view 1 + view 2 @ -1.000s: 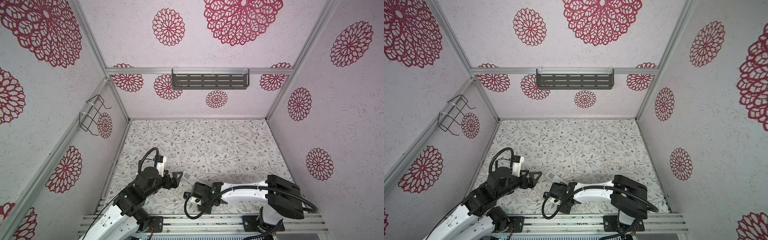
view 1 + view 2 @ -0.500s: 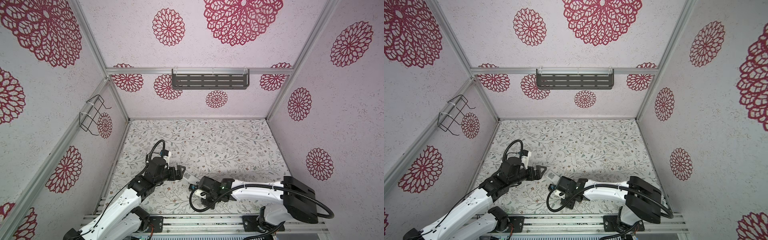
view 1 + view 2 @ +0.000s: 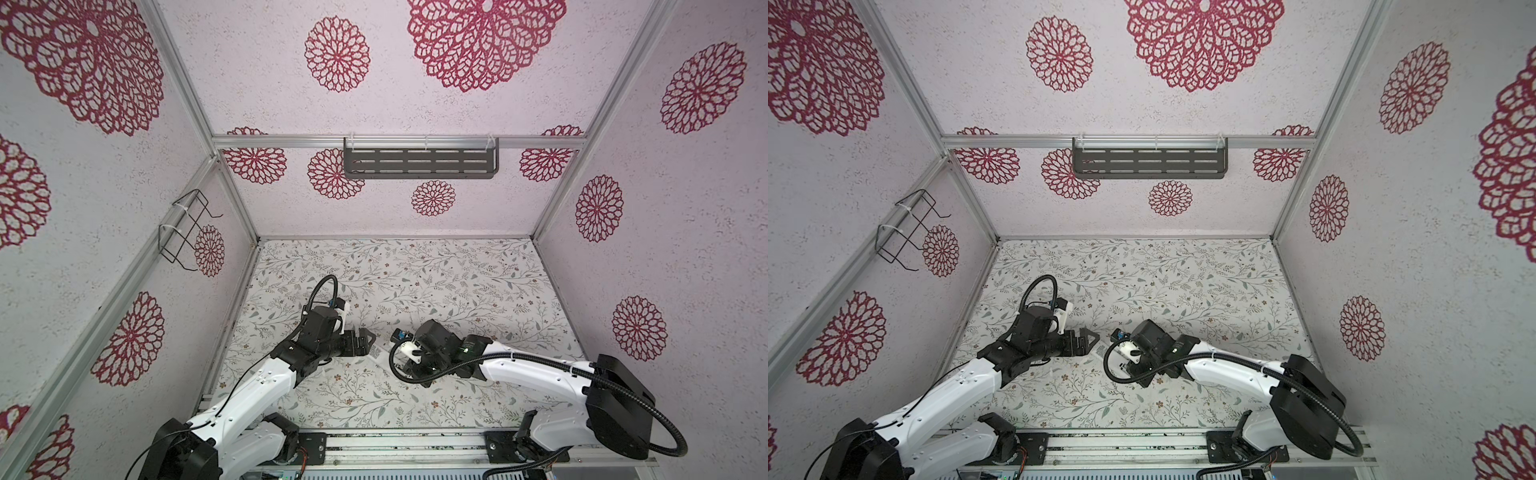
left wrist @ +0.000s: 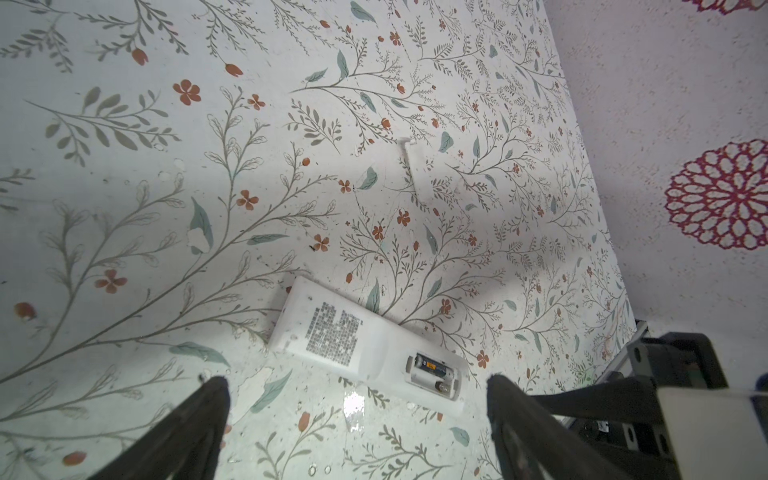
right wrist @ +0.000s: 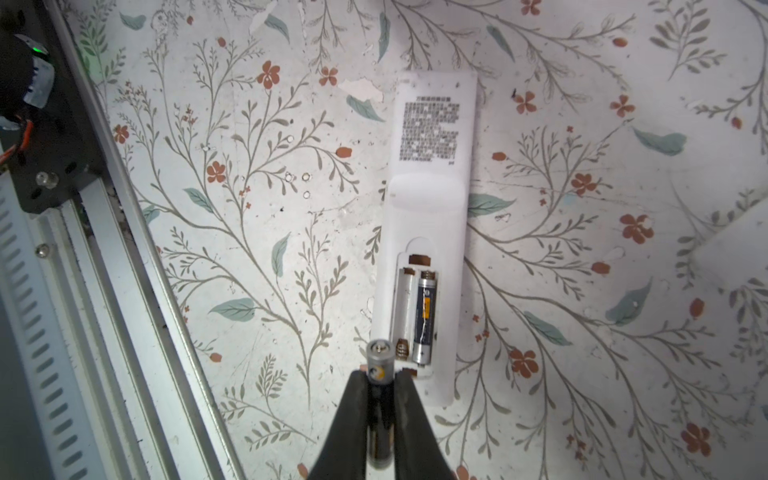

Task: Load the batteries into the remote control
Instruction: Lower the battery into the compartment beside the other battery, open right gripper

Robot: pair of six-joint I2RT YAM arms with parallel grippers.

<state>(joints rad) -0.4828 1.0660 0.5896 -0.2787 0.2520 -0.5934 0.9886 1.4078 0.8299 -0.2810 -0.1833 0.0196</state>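
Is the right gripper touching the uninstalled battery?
Touching: the right wrist view shows the right gripper shut on the battery, pinching it from both sides.

Remote control (image 5: 430, 199) lies label-side up, bay open; first battery (image 5: 424, 316) seated, second battery (image 5: 379, 362) I hold near the empty slot.

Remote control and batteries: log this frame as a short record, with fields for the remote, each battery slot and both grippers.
remote control: flat on the floral table, label side up, battery compartment uncovered
seated battery: lying in one slot
empty slot: bare, spring showing at one end
second battery: clamped in the right gripper, by the empty slot's spring end
left gripper: open, holding nothing, pointed at the remote
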